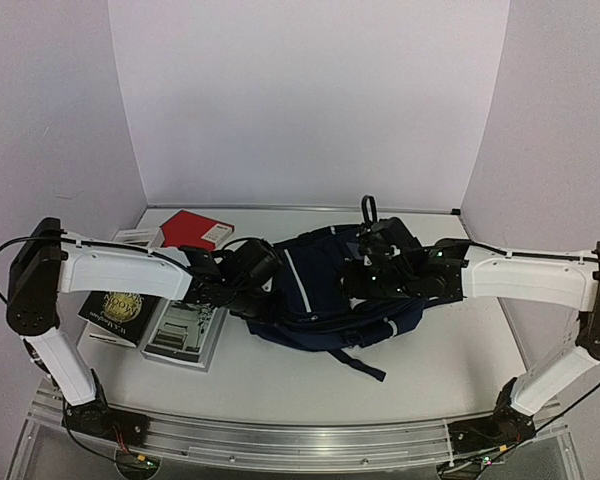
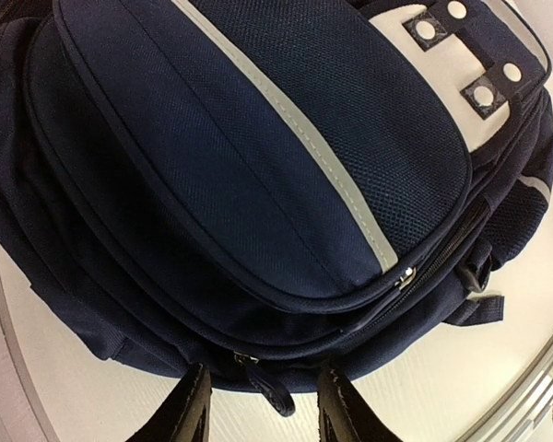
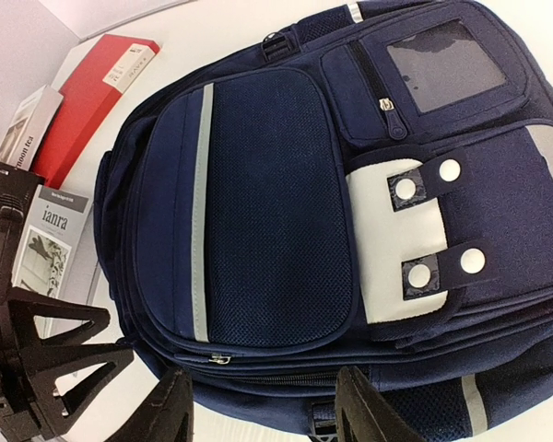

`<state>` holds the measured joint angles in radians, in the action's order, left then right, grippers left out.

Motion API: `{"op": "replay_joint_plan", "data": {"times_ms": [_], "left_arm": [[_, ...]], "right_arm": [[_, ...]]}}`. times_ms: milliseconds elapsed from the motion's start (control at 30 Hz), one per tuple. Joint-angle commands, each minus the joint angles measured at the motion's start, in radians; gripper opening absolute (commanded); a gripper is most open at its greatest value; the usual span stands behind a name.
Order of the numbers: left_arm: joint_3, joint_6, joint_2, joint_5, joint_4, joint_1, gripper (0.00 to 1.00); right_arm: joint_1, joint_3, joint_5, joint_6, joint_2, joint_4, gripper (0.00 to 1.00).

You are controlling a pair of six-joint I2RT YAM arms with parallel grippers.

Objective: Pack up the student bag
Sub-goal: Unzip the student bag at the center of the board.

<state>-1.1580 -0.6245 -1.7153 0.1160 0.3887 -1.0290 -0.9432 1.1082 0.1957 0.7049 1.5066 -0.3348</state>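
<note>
On the white table [image 1: 280,385] the student bag [image 1: 320,290] lies flat between the arms, looking zipped shut (books [image 1: 195,230] wait beside it), left gripper [image 2: 261,398] spread either side of a zipper pull [image 2: 256,376], right gripper [image 3: 265,379] spread empty above: opening step, I'd say, next a pinch on that pull.

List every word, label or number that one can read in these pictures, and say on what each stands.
"ianra": on the grey book, at the top of its cover.
"moon tea": on the white book; the start is cut off.
Red book: the print is too small to read.
Dark book: the lettering under its gold emblem is blurred.
Bag: no text shows.
</note>
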Motion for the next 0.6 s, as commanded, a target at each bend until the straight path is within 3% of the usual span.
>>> {"op": "replay_joint_plan", "data": {"times_ms": [0,300,500,567], "left_arm": [[-0.053,0.006,-0.024,0.022,0.032,-0.009,0.31],[-0.031,-0.006,-0.019,0.015,0.036,-0.013,0.28],[-0.035,-0.009,-0.019,0.037,0.036,-0.012,0.03],[-0.031,-0.004,0.006,0.039,0.021,-0.013,0.0]], "right_arm": [[-0.003,-0.017,0.013,0.009,-0.036,0.026,0.5],[-0.003,-0.02,0.013,0.005,-0.044,0.028,0.5],[-0.004,-0.034,-0.016,-0.037,-0.058,0.058,0.49],[-0.004,-0.056,-0.049,-0.082,-0.079,0.096,0.48]]}}
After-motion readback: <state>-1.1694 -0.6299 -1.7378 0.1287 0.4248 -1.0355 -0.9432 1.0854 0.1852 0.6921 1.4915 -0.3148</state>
